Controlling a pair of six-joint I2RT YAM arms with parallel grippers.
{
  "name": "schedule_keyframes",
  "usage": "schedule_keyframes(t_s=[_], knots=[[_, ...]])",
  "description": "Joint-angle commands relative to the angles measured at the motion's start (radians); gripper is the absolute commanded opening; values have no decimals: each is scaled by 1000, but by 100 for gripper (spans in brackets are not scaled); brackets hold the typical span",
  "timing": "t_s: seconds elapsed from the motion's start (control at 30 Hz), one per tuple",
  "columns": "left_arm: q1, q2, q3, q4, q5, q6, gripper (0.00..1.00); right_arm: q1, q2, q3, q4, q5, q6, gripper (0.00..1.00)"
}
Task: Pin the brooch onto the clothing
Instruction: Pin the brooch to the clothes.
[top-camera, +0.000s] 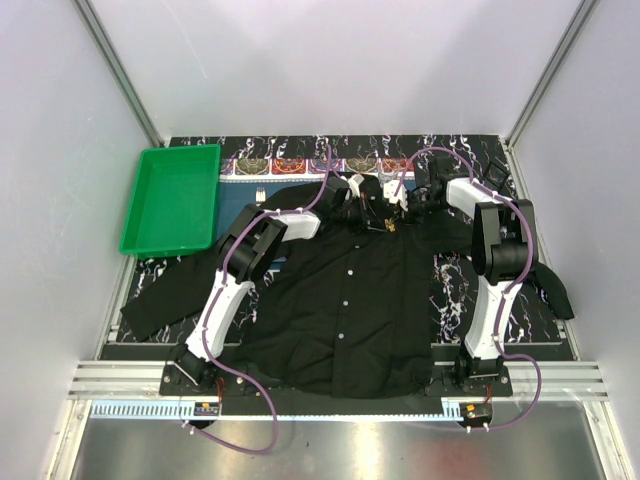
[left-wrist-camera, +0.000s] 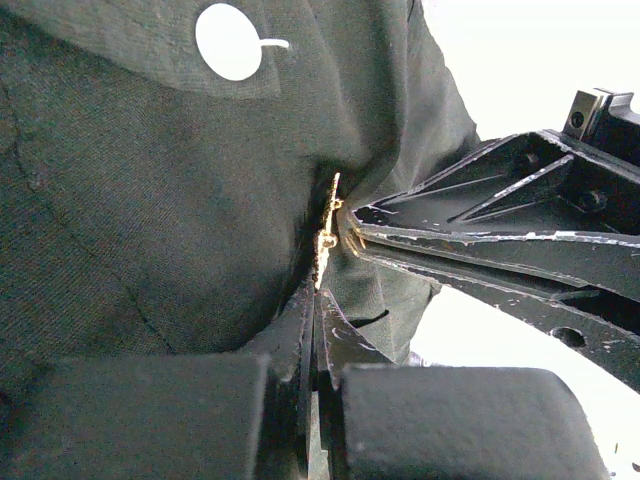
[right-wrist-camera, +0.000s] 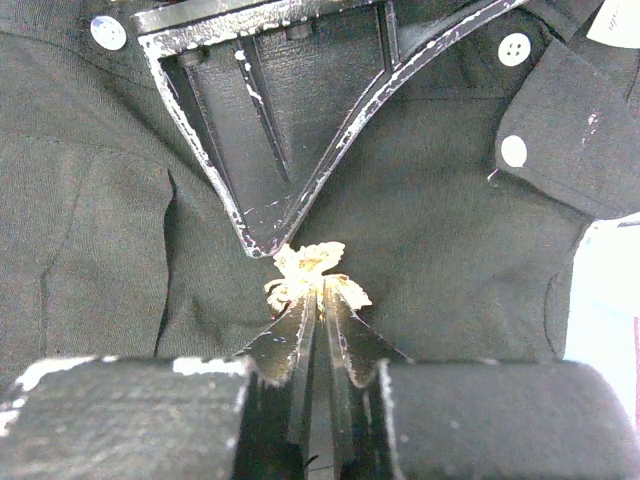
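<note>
White walls enclose a dark marbled surface (top-camera: 455, 290) where the black shirt (top-camera: 350, 310) lies spread, front up. Near its collar the golden brooch (right-wrist-camera: 305, 262) sits against the cloth, pinched in the right jaws, which are narrowed onto it. The left jaws, also narrow, touch its opposite edge; whether they grip it, I cannot tell. A green tray (top-camera: 172, 200) sits at the far left.

brooch (right-wrist-camera: 308, 272) base hidden between right fingers (right-wrist-camera: 287, 345) — pin unseen, shirt (right-wrist-camera: 450, 250) cropped

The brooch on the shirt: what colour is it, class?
Golden yellow; the brooch shows best in the right wrist view.
</note>
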Motion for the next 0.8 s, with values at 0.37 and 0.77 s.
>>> schedule_keyframes(t_s=[0.37, 0.77], knots=[[2, 0, 10, 38, 20, -7, 0, 2, 39, 43, -21, -32, -6, 0], [-1, 4, 20, 21, 14, 10, 0, 14, 85, 124, -115, -9, -9, 0]])
